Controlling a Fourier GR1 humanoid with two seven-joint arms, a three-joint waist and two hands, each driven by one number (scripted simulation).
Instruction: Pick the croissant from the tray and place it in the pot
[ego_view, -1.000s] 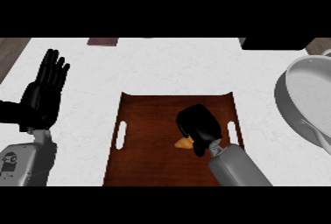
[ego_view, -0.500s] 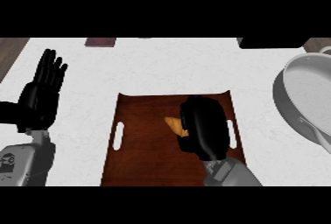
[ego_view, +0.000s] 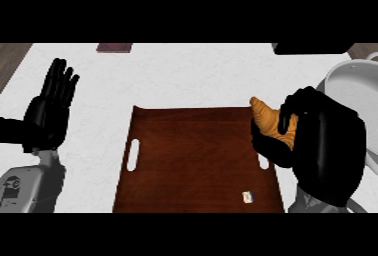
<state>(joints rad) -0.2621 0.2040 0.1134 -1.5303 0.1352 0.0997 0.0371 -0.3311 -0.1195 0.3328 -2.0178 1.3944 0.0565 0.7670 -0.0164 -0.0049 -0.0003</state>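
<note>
We see the croissant (ego_view: 272, 121), golden brown, held in our right hand (ego_view: 317, 145) at about three o'clock in the head view. The black fingers (ego_view: 270, 145) curl around its lower part, grasping it, while its pointed upper end sticks out toward eleven o'clock. Its long axis runs roughly from eleven to five o'clock. It appears lifted, hanging over the right edge of the tray (ego_view: 196, 155), a dark wooden rectangle with slot handles that fills the centre of the view. A small pale item (ego_view: 247, 197) lies on the tray at about five o'clock; we cannot tell what it is.

The pot (ego_view: 353, 90), pale grey and only partly visible, sits at two o'clock, just beyond our right hand and close beside the croissant. We judge the coming move to be a short carry toward two o'clock, over the pot's rim, before letting go. Our right hand is by far the nearer one.

Our left hand (ego_view: 46, 112) rests at nine o'clock, fingers straight and upward, released, above the white tabletop (ego_view: 184, 75).
</note>
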